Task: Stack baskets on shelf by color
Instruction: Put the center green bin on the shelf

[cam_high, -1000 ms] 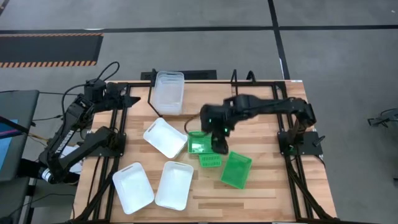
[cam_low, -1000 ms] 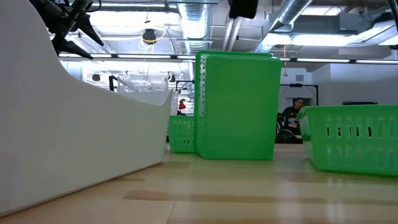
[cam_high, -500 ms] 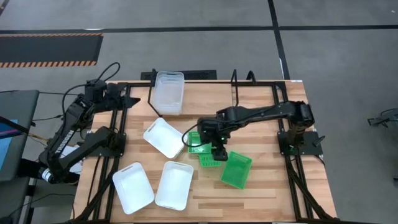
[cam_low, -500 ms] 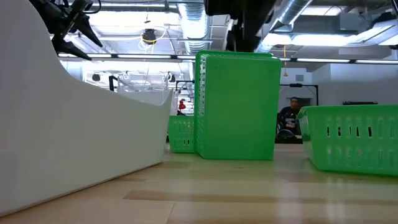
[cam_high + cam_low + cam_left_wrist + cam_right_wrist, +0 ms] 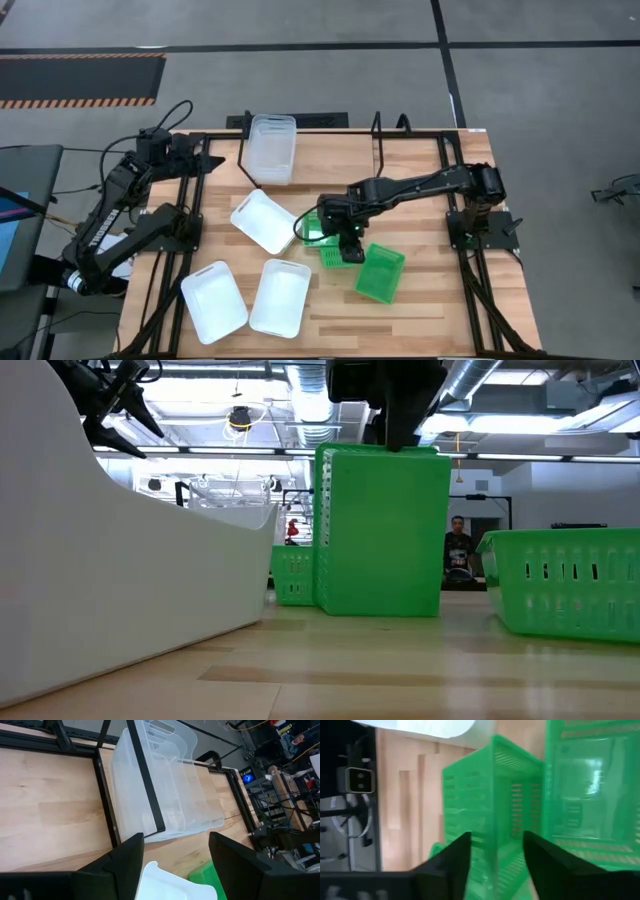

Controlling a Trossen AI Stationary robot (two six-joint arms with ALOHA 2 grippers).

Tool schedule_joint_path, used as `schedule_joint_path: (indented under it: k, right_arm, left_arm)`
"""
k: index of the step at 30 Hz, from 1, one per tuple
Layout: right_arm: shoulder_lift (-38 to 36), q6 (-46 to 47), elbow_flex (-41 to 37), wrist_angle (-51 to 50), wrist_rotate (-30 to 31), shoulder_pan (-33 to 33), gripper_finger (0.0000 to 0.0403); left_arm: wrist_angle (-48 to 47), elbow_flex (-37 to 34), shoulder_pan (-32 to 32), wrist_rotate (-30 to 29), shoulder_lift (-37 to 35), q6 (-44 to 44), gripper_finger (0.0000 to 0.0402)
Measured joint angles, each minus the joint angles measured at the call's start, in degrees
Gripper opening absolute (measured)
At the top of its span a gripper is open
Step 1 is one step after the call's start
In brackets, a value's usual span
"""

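Three green lattice baskets lie mid-table: one flat (image 5: 316,230), one standing on its side (image 5: 336,259) (image 5: 385,530), one tilted to its right (image 5: 380,272). My right gripper (image 5: 348,247) is open right above the standing one, a finger on either side of its upper wall (image 5: 495,805). Three white baskets (image 5: 265,220) (image 5: 213,300) (image 5: 280,297) lie open side up at the near left. Nested clear baskets (image 5: 272,150) sit at the far edge by the black shelf rods (image 5: 243,150). My left gripper (image 5: 175,870) is open and empty at the far left. My right gripper comes from above, pointing down, with one finger (image 5: 452,862) outside and one (image 5: 547,862) inside the standing green basket's upper wall (image 5: 400,450). I cannot tell whether the fingers touch the wall. The basket rests on its lower side on the table.
The nearest white basket's wall (image 5: 120,560) fills the low view's left. Black frame rails (image 5: 470,270) run along the table's left and right sides. A person (image 5: 458,550) is in the room behind the table. Bare wood shows at the near right.
My right gripper has come down and toward the table's near edge, from higher up to the top of the standing green basket. The baskets have kept their places.
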Motion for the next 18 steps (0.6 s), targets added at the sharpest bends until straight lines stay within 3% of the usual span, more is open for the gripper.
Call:
schedule_joint_path:
  k: [8, 18]
  right_arm:
    - [0.0, -0.2, 0.3, -0.7, -9.1, 0.0, 0.0026]
    - [-5.3, 0.9, 10.9, -6.5, -15.8, -2.0, 0.0007]
  left_arm:
    - [0.0, 0.0, 0.0, 0.0, 0.0, 0.0, 0.0212]
    - [0.0, 0.0, 0.0, 0.0, 0.0, 0.9, 0.0212]
